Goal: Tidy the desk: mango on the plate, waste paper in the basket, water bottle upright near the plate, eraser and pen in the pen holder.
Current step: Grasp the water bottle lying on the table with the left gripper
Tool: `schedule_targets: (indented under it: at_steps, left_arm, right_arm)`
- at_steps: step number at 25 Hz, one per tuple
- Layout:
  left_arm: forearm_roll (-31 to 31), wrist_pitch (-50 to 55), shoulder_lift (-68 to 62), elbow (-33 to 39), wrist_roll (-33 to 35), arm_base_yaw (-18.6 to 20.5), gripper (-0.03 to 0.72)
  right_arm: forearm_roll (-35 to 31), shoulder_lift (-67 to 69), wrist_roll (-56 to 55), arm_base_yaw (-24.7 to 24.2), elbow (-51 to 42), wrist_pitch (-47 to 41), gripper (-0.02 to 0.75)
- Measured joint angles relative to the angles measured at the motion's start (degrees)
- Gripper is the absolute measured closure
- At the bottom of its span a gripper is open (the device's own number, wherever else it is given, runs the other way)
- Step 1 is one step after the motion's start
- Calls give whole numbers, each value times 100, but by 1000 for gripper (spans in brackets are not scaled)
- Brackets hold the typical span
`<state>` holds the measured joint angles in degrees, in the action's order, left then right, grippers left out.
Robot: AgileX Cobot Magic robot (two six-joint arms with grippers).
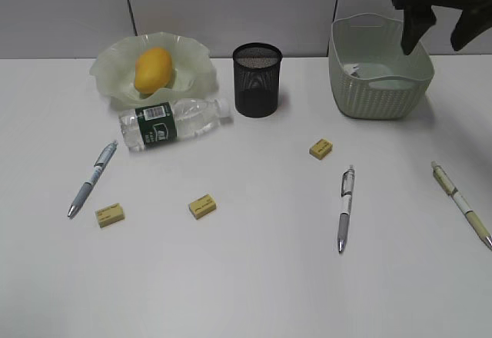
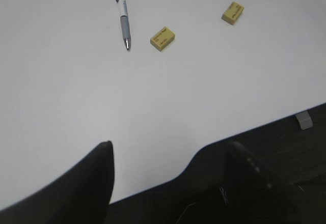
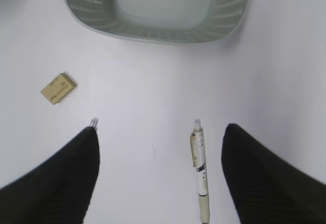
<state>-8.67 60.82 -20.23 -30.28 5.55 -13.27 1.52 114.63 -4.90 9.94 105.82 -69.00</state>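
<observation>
The mango (image 1: 152,69) lies on the pale green plate (image 1: 115,77). The water bottle (image 1: 173,123) lies on its side in front of the plate. The black mesh pen holder (image 1: 257,79) stands in the middle at the back. Three erasers (image 1: 320,148) (image 1: 202,206) (image 1: 110,214) and three pens (image 1: 92,178) (image 1: 346,207) (image 1: 461,203) lie on the table. My right gripper (image 1: 438,27) (image 3: 160,142) is open and empty above the basket (image 1: 380,84) (image 3: 153,28). A small greyish bit (image 1: 355,69) lies in the basket. My left gripper (image 2: 170,158) is open and empty over the table's front edge.
The left wrist view shows a pen (image 2: 122,15) and two erasers (image 2: 163,38) (image 2: 233,12) ahead of it. The right wrist view shows a pen (image 3: 200,173) between the fingers, another pen's tip (image 3: 93,122) and an eraser (image 3: 58,88).
</observation>
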Motion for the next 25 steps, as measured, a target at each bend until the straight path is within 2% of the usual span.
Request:
schedule_targets:
  at_steps: [11,25]
  left_arm:
    - [0,0,0,0,0,0,180]
    - [0,5,0,0,0,0,187]
  right_arm:
    - [84,-1561,7,2,-1530,-13,153]
    - [90,-4729,12,2,-4043,314,154]
